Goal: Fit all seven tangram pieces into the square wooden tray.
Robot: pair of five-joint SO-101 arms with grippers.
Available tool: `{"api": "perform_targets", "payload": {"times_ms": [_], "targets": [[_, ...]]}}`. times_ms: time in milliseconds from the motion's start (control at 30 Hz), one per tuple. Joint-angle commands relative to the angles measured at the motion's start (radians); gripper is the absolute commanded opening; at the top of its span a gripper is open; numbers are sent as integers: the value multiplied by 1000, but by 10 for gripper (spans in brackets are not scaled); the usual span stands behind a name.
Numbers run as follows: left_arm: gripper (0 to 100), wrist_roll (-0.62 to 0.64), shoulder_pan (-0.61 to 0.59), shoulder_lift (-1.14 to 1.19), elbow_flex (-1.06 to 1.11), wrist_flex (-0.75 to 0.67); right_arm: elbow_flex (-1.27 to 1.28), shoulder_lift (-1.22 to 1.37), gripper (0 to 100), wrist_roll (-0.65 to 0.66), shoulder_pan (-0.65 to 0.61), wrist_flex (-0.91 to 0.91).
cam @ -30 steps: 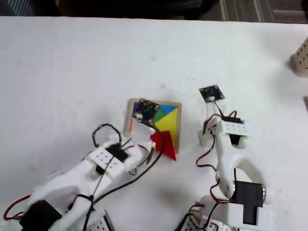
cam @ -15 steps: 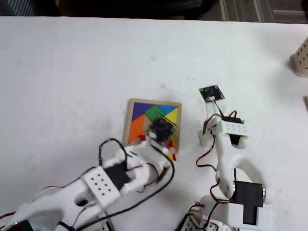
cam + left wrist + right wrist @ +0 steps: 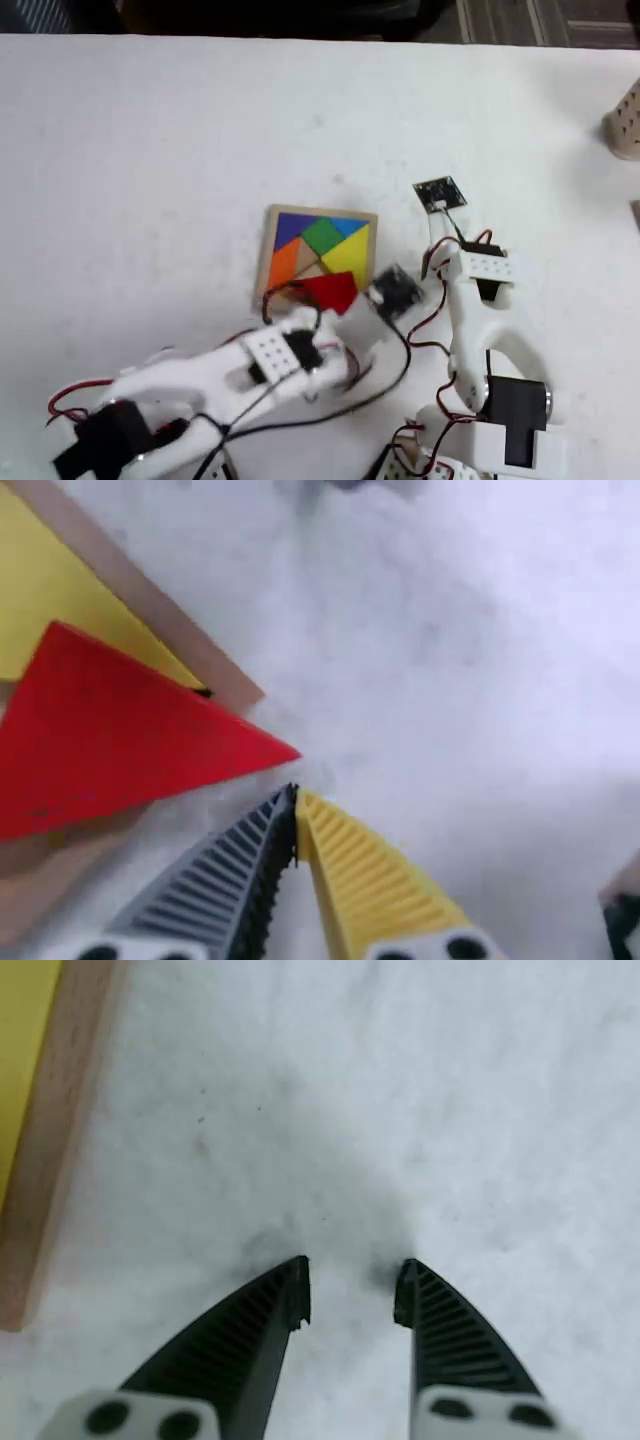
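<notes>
Left fingers (image 3: 360, 870) together beside red triangle (image 3: 110, 740) tip

A triangle piece (image 3: 325, 292) lies partly on the tray (image 3: 320, 211).

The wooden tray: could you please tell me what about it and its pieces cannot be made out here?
- High view: left arm hides the near rim of the tray and near edge of the red triangle.
- High view: pale middle patch, too small to tell wood from piece.
- Left wrist view: frame edge cuts off the red triangle.
- Right wrist view: frame edge cuts off most of the tray.
</notes>
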Motion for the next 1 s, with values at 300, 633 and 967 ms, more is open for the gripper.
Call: {"api": "perform_targets", "payload": {"times_ms": [300, 633, 967], "targets": [[20, 81, -131, 131, -152, -92, 6, -30, 137, 6, -10, 12], [20, 81, -87, -88, -61, -72, 6, -30, 137, 9, -12, 12], [20, 81, 64, -269, -52, -120, 6, -30, 137, 12, -12, 10]]}}
